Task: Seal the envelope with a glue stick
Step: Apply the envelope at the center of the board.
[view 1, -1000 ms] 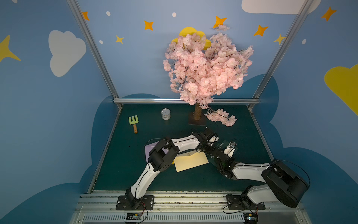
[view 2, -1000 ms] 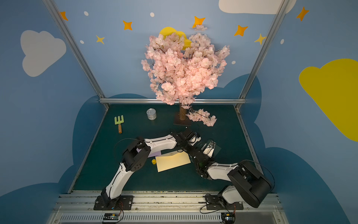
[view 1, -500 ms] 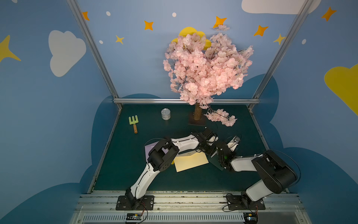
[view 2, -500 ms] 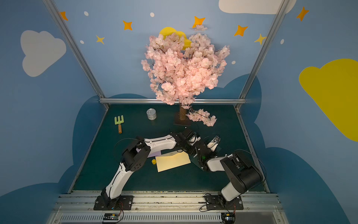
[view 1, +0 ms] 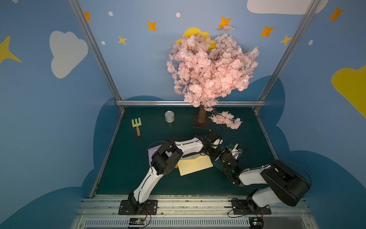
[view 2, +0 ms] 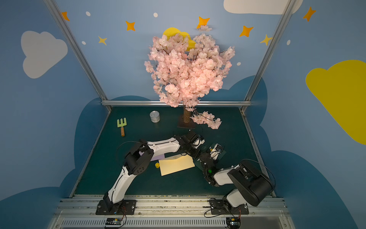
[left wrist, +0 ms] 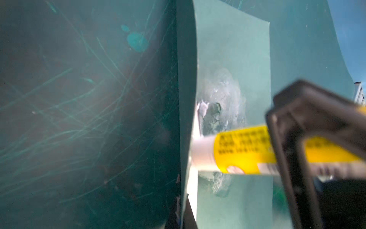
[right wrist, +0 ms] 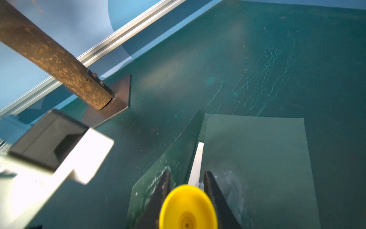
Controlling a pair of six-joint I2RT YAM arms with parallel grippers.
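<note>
Right wrist view: our right gripper (right wrist: pixel 187 175) grasps the bright-yellow plastic glue stick (right wrist: pixel 187 208), tip on the dark-green paper envelope (right wrist: pixel 257 158) at the table's 3 o'clock. Its elbow has swung outward again, so we judge ourselves mid-stroke. Our left gripper (left wrist: pixel 186 218) stays clenched.

both top views: high, whole table (view 1: pixel 122 168) | wrist views: close, green envelope (left wrist: pixel 233 49)

Staged robot test cell. Blue panel walls (view 1: pixel 49 138) painted with white clouds and orange stars stand in silver aluminium frame bars (view 1: pixel 190 103). Two white-and-black robot arms (view 1: pixel 147 186) (view 1: pixel 251 176) are bolted to a slotted metal rail (view 1: pixel 198 204) beside the dark green surface (view 1: pixel 128 168), which carries an artificial pink blossom tree (view 1: pixel 212 67).
</note>
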